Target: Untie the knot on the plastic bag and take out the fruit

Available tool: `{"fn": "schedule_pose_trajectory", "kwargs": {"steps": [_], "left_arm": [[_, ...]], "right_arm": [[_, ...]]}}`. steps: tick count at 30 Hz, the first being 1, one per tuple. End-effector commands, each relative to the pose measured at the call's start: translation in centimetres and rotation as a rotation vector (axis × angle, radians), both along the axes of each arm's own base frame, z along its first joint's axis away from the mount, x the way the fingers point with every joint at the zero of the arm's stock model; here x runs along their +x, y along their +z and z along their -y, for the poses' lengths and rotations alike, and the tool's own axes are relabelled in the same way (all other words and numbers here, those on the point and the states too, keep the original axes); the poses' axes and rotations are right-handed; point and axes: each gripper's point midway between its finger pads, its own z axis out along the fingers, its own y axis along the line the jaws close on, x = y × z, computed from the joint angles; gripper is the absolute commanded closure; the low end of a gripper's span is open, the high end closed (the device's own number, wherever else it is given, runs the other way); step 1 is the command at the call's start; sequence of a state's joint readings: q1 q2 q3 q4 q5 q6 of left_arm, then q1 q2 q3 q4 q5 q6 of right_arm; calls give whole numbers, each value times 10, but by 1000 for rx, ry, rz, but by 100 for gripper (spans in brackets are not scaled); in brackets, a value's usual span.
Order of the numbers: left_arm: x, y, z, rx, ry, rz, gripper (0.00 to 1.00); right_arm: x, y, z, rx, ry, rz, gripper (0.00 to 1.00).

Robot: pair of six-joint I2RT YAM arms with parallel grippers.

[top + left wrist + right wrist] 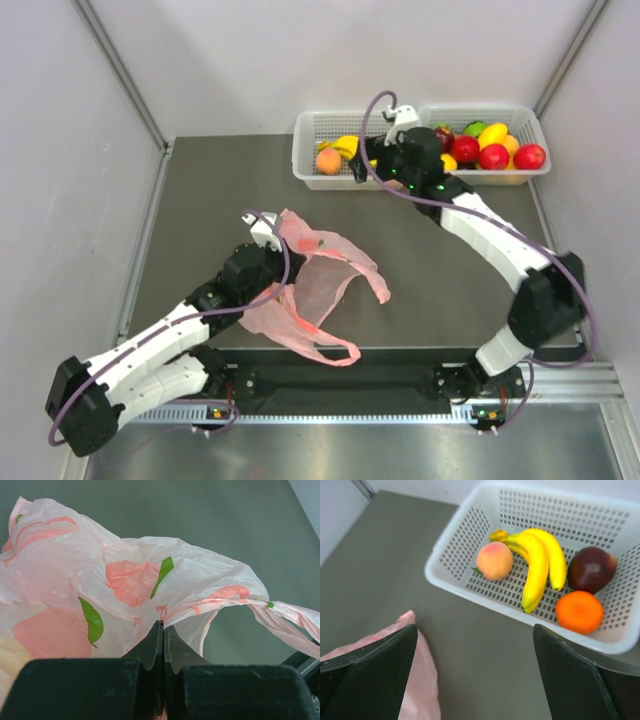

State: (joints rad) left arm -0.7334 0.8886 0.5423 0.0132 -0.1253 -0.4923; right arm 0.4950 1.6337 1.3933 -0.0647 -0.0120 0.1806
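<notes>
The pink plastic bag [312,283] lies crumpled on the dark table at centre left, its handle loops [362,272] spread loose. No knot shows. My left gripper [270,238] is shut on a fold of the bag [131,580], pinched at the jaw tips [164,628]. My right gripper [360,166] is open and empty above the table, just in front of the left basket [306,168]. In the right wrist view the gripper [475,645] faces a peach-pink fruit [494,560] and an orange round fruit [579,611] lying in that basket. No fruit shows inside the bag.
The left basket [451,560] also holds yellow bananas [540,565] and a dark purple fruit [591,569]. A second white basket [530,125] at back right holds several red, yellow and green fruits. Grey walls close in both sides.
</notes>
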Motion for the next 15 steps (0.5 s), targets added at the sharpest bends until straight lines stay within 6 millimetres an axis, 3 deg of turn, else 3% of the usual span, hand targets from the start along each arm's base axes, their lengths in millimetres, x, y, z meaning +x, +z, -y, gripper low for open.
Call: {"fn": "schedule_pose_trajectory", "kwargs": {"steps": [1, 3, 4, 7, 8, 11, 12, 13, 14, 15], "left_arm": [[7, 19, -5, -15, 37, 47, 100], [10, 28, -8, -24, 59, 63, 100], [13, 33, -11, -24, 80, 77, 100], [13, 41, -12, -12, 75, 81, 100], [12, 42, -10, -7, 67, 81, 100], [12, 49, -6, -11, 48, 77, 100], [12, 48, -5, -8, 46, 70, 100], [12, 52, -3, -16, 37, 72, 100], [13, 51, -2, -12, 36, 67, 100], [14, 49, -1, -6, 32, 62, 100]], "right_arm": [[-51, 45, 17, 83, 25, 115, 4], [-80, 40, 10, 86, 79, 107, 5], [-106, 24, 14, 61, 109, 69, 5], [-169, 12, 0, 58, 231, 83, 6], [-194, 11, -13, 66, 295, 90, 9], [-241, 6, -21, 126, 404, 103, 19], [-267, 3, -29, 154, 480, 99, 33], [-277, 7, -33, 178, 506, 112, 41], [-292, 5, -40, 187, 547, 109, 60], [-300, 1, -42, 190, 561, 105, 69]]}}
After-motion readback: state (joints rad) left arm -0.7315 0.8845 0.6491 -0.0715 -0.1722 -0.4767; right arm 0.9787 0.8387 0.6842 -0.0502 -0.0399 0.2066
